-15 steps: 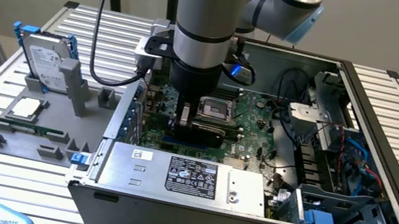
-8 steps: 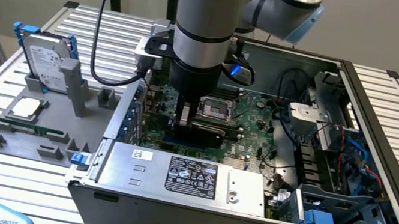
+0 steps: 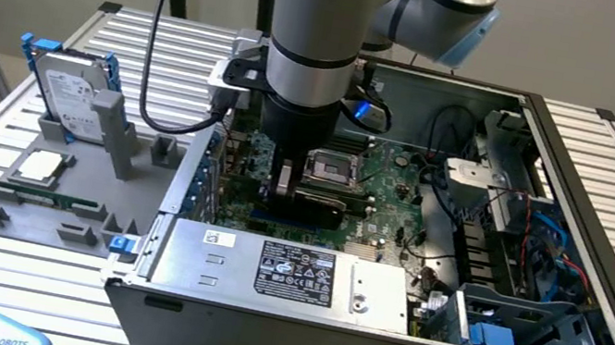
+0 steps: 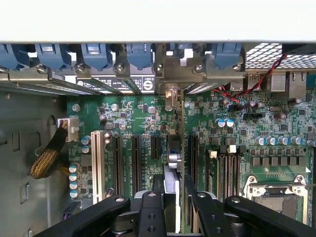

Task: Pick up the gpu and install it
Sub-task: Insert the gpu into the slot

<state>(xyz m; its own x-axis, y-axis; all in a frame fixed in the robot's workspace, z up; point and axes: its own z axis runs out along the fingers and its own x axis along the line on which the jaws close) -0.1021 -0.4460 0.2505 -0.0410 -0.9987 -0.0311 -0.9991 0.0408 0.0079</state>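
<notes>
Clamping the gpu (image 4: 174, 163) edge-on, the jaws are closed on the upper edge of the card, one finger (image 4: 150, 212) on each face, as seen in the wrist view. The gripper (image 4: 174, 210) is held low inside the open computer case (image 3: 605, 185), directly over the motherboard (image 4: 232, 143), and the card is kept upright, running away from the fingers toward the rear wall of the case. Its silver end bracket (image 4: 173, 96) is placed at the row of rear slot openings with blue retainers (image 4: 96, 54). In the exterior view the gripper (image 3: 289, 190) is seen just on that view's left of the CPU socket (image 3: 330, 169). The insertion step is judged to be in hand: the card is already lifted and aligned with an expansion slot (image 4: 136, 160) region, though full seating cannot be confirmed. For the next move, straight downward pressure is called for, with the card edge kept parallel to the slot and the bracket kept in its opening.
</notes>
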